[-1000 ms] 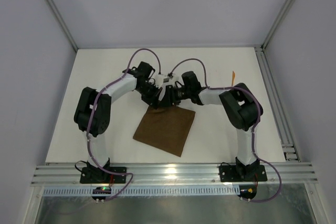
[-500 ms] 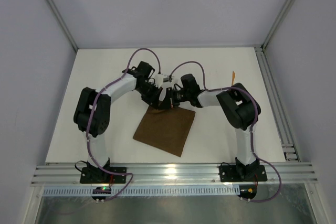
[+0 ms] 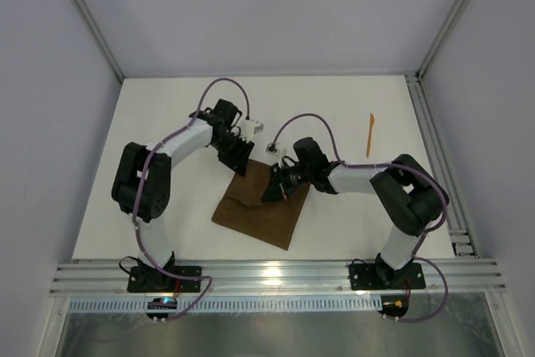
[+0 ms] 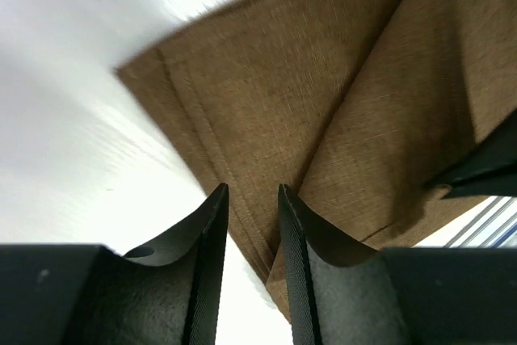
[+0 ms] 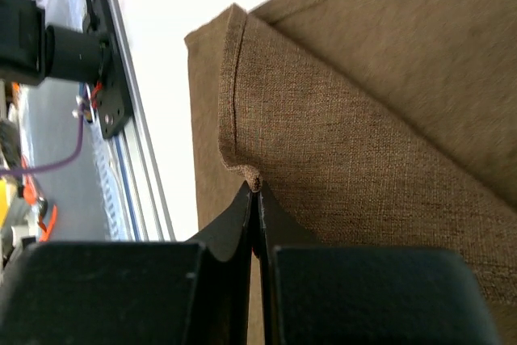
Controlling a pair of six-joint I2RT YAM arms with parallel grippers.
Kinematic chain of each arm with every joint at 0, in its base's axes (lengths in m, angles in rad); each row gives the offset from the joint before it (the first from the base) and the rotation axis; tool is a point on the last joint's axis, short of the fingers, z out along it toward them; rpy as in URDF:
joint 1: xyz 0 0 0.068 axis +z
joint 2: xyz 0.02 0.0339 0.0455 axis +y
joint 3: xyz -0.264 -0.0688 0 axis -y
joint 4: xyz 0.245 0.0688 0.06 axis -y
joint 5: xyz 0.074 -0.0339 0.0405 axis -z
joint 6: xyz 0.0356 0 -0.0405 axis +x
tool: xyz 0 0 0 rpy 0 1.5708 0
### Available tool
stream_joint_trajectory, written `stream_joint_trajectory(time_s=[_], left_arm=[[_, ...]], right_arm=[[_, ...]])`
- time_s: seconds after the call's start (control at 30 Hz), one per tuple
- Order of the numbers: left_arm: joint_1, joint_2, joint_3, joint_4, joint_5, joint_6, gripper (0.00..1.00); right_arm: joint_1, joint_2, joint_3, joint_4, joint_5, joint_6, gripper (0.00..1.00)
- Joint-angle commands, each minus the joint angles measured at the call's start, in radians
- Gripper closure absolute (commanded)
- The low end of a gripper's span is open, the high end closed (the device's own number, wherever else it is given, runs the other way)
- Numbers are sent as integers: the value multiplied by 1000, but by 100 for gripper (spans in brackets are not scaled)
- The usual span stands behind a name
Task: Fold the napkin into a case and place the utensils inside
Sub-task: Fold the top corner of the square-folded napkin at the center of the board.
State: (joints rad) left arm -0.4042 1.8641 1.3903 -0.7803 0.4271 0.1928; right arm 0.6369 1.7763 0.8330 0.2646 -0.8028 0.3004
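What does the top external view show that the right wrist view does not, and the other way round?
Only the top external view: one orange utensil lying on the table at the far right, apart from the napkin. Only the right wrist view: the right fingers pressed together on a small pinch of the napkin's hemmed edge, with the stitching visible. Both: the brown napkin with one part folded over, and the metal rail at the table's near edge.
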Motion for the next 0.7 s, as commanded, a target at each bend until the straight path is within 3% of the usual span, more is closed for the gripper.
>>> stream_joint_trajectory(time_s=[0.0, 0.67], left_arm=[[-54, 27, -57, -28, -31, 39, 68], [-84, 41, -148, 13, -131, 63, 75]], right_arm=[[20, -89, -60, -34, 36, -75, 97], [130, -265, -238, -151, 175, -116, 97]])
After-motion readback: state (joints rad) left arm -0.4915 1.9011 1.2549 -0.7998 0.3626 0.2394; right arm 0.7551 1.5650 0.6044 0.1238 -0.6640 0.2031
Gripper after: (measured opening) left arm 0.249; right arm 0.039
